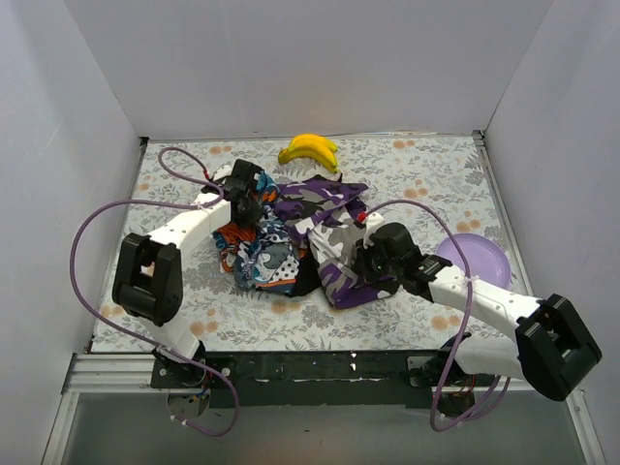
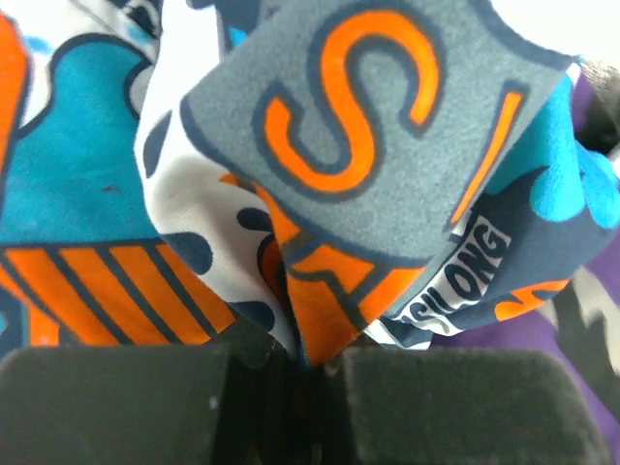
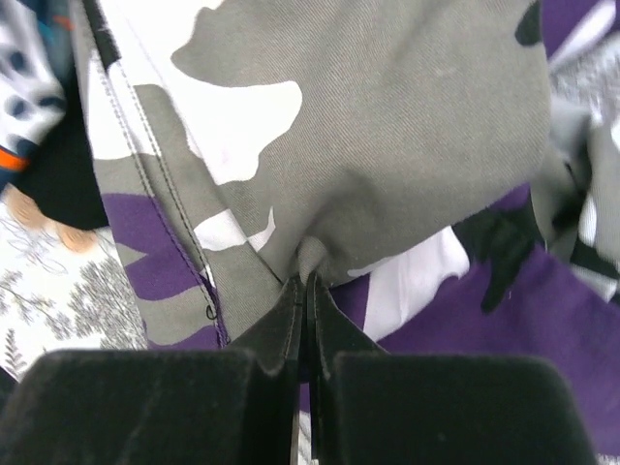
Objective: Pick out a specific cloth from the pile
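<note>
On the white-walled floral desk [image 1: 426, 174], the pile [image 1: 320, 199] shows the black cloth [image 1: 306, 276] only at its near edge, between print [image 2: 368, 145] and camouflage [image 3: 387, 116]. The left pincer [image 2: 310, 363] grips the print, the right pincer [image 3: 305, 281] the camouflage; drawing both apart slowly should bare it.

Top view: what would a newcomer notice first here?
The bright pile of cloths in the middle of the table grabs the eye. The left gripper is shut on the orange-and-blue printed cloth, the right gripper on the purple camouflage cloth; only a sliver of the black cloth shows between them. Bananas lie at the far edge, a purple plate to the right.
</note>
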{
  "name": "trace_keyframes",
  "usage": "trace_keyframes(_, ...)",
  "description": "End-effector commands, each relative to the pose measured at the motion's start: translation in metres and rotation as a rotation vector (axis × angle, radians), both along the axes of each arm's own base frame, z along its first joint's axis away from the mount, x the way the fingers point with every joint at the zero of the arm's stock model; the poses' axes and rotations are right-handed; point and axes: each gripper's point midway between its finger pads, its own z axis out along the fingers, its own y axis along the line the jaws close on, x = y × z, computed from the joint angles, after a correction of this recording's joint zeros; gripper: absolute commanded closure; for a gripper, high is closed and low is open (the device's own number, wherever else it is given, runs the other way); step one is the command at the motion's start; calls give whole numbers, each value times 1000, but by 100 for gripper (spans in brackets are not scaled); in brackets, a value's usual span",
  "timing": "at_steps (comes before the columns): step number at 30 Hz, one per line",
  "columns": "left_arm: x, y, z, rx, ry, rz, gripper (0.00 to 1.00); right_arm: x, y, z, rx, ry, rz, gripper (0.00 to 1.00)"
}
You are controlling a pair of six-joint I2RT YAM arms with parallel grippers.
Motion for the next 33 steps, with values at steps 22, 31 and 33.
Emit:
trace_keyframes(22, -78, 122, 84, -132, -231, 90, 100, -7, -41, 53, 5, -35, -105, 10)
trace_keyframes(31, -80, 121, 86, -141, -236, 92, 100, -47, 50, 105, -10, -274, 302, 7)
trace_keyframes(33, -81, 121, 86, -139, -235, 92, 100, -50, 75, 79, -86, -233, 381, 7)
